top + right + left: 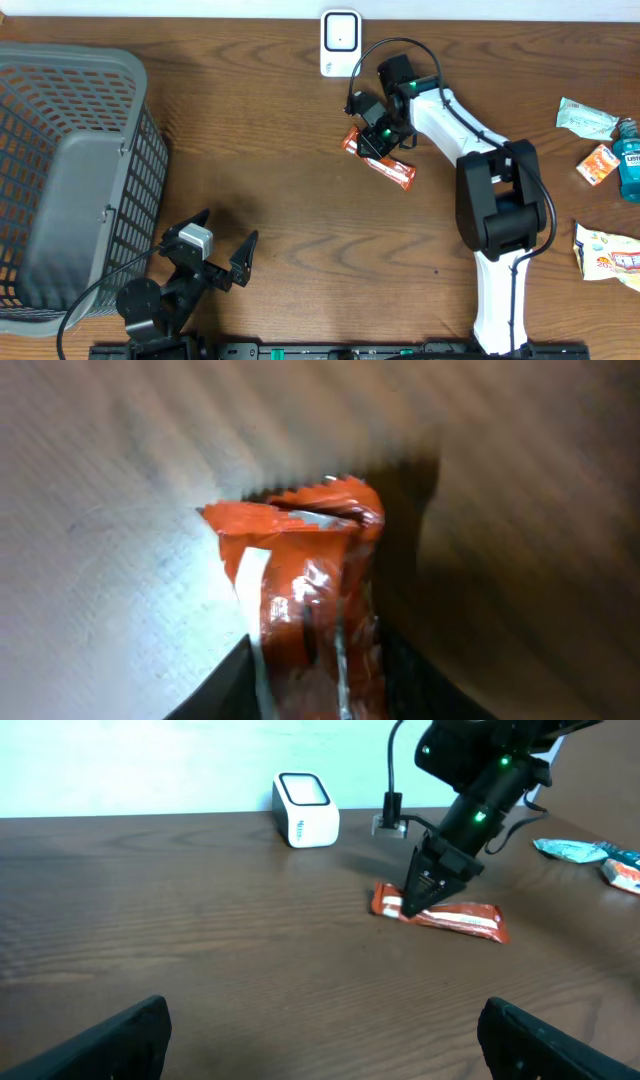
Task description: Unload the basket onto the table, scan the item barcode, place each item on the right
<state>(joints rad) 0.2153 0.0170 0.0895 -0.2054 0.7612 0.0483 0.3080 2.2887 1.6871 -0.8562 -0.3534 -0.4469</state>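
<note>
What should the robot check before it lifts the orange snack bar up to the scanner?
1. Right gripper closed on the orange snack bar: ok, fingers press both sides near one end.
2. Barcode found: cannot tell, none shows on the wrapper.
3. White scanner standing upright: ok.
4. Nothing lying between bar and scanner: ok.
5. Left gripper open and well away from the bar: ok.

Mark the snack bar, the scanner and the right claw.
snack bar (401, 174): overhead view, free right end.
scanner (340, 38): overhead view, white top face.
right claw (415, 904): left wrist view, between its fingertips.
</note>
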